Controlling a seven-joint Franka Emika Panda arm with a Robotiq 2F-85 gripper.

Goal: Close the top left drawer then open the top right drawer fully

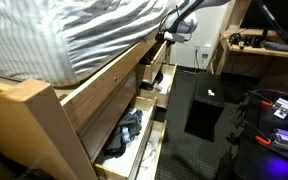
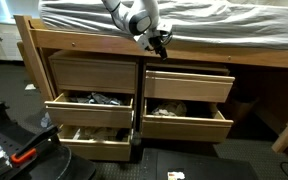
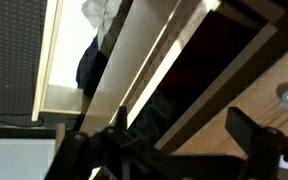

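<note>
A wooden bed frame has drawers under a striped mattress. In an exterior view the top left drawer point(image 2: 89, 73) has its front close to the frame. The top right drawer point(image 2: 189, 85) stands a little further forward. My gripper point(image 2: 156, 42) hangs at the frame's top rail, just above the post between the two top drawers, and it also shows in an exterior view point(image 1: 167, 35). In the wrist view its fingers point(image 3: 184, 130) are spread apart and hold nothing, with a wooden drawer edge point(image 3: 199, 75) below them.
The lower left drawer point(image 2: 89, 112) and lower right drawer point(image 2: 184, 122) are pulled out with dark and pale clothes inside. Another open drawer point(image 2: 84, 145) sits at the bottom left. A black box point(image 1: 206, 105) and equipment point(image 1: 274, 110) stand on the floor.
</note>
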